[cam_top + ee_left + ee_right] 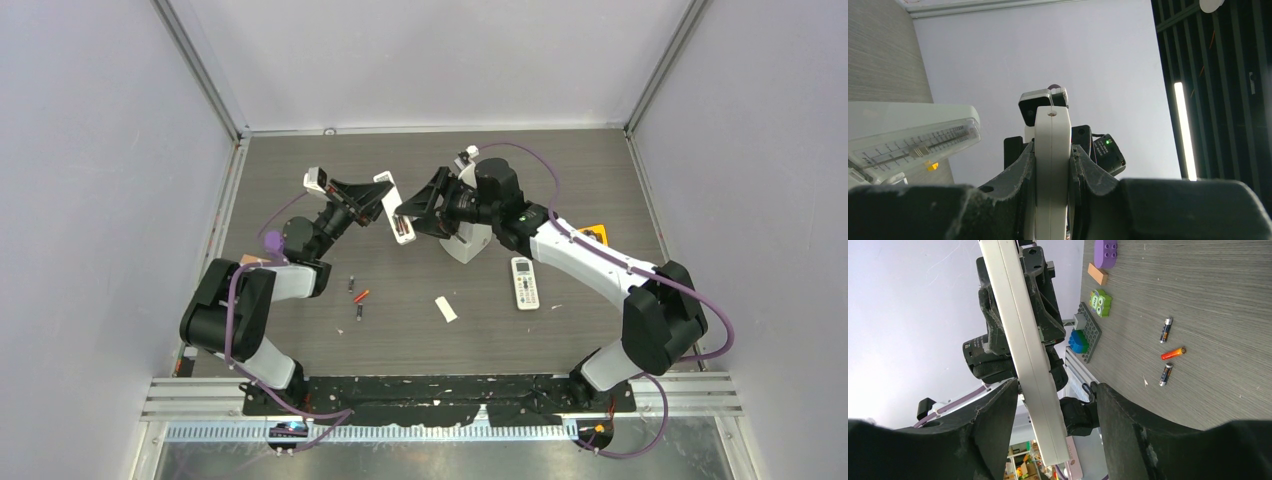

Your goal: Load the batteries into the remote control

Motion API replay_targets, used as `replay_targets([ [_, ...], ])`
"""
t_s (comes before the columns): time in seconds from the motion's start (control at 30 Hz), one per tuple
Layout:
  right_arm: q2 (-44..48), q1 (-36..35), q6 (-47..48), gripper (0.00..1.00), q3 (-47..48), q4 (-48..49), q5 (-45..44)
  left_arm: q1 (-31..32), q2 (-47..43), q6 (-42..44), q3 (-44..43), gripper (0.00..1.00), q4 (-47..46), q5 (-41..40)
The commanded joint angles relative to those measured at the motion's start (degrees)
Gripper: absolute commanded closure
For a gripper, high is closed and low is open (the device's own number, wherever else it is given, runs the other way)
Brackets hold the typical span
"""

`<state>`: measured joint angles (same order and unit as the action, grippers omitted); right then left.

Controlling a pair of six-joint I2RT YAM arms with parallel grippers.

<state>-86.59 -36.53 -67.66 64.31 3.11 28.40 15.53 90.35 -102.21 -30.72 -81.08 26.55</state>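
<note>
**White bar aloft, second pincer closing the frame**

White, slim, rigid plastic: the remote control (396, 212) hangs in the air between the arms, pinched across its broad faces by the left gripper (1052, 152). The right gripper (1057, 386) stands wide, a finger either side of the bar; whether a pad touches is hard to say. It looks light, smooth and likely slippery, so a mid-length hold seems safest. The batteries (1172, 353) lie loose on the table (1228, 300).

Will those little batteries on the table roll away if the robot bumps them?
Probably, sideways: the batteries are smooth round cylinders lying flat on the table. They look tiny, so they are likely light and easily knocked.
</note>
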Motion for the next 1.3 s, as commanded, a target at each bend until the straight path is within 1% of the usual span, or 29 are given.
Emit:
replay_targets([
  [0.0, 1.48, 0.25, 1.57, 0.37, 0.55, 0.11, -0.44, 0.68, -1.58, -1.46, -2.26, 1.00, -4.19, -1.00],
  [0.3, 1.09, 0.23, 1.17, 0.37, 0.08, 1.90, 0.63, 0.99, -0.99, -1.49, -2.41, 1.00, -4.26, -1.21],
  [0.4, 1.09, 0.17, 1.13, 0.41, -0.29, 2.07, 1.02, 1.08, -0.80, -1.49, -2.64, 1.00, -4.26, -1.23],
  [0.5, 1.11, 0.19, 1.11, 0.47, -0.58, 2.07, 1.42, 1.08, -0.77, -1.51, -2.72, 1.00, -4.25, -1.35],
  [0.7, 1.24, -0.02, 1.66, 0.53, -2.16, 1.64, 2.35, 1.08, -0.71, -1.76, -3.02, 1.00, -4.22, -1.67],
  [0.9, 0.99, -1.16, 2.35, 0.56, -3.68, 1.71, 3.61, 1.13, -0.74, -2.02, -3.04, 1.00, -4.23, -1.65],
  [1.17, 1.94, -2.15, 3.56, 0.58, -5.98, 0.96, 2.62, 1.09, -0.79, -2.15, -2.82, 1.00, -4.26, -2.17],
  [1.27, 2.53, -2.23, 3.95, 0.61, -7.07, 0.44, 1.61, 1.08, -1.03, -2.05, -2.59, 1.00, -4.22, -2.19],
])
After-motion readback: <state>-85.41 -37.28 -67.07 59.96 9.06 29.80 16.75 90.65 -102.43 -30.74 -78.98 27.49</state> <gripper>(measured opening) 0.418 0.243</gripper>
